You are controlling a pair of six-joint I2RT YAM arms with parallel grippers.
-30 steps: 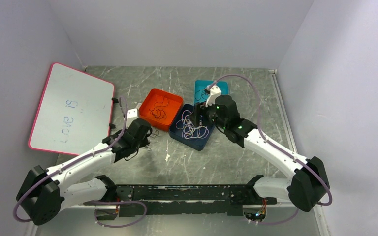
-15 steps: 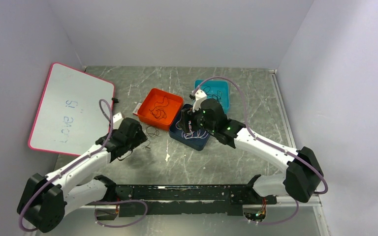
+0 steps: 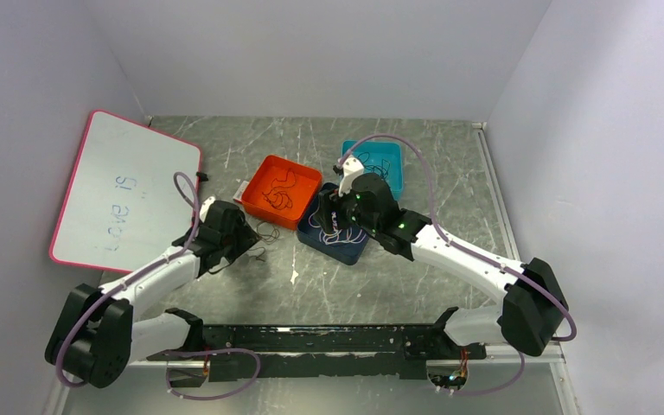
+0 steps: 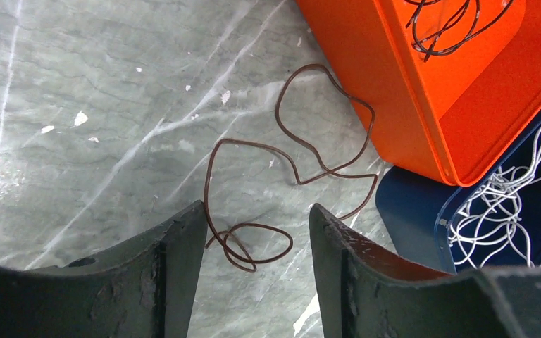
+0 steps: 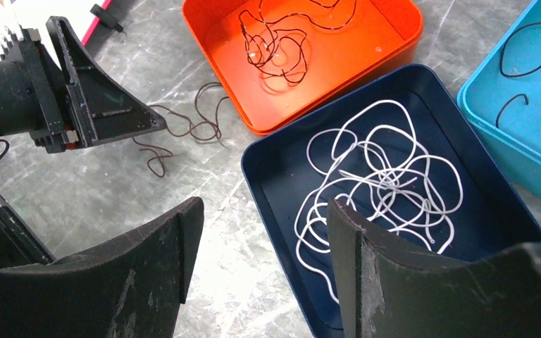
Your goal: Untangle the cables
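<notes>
Left gripper is hovering low over the table. Its jaws are standing moderately apart with nothing between them. A dark cable is lying in loose loops on the bare table just beside the orange tray, not in it. Its small twisted end is sitting under the gap between my jaws. I am judging that this cable is lined up for a pick at that twist, since the trays seem to be taking one cable type each.

Right gripper is hanging above the far left part of the navy tray, jaws wide and empty. The white cable is lying bunched inside that tray, overlapping itself many times, so it probably is not untangled yet. A black cable is resting in the orange one.

Left arm is reaching forward with its wrist pitched down. Right arm is stretching forward and inward, wrist also tipped down toward the tray.
</notes>
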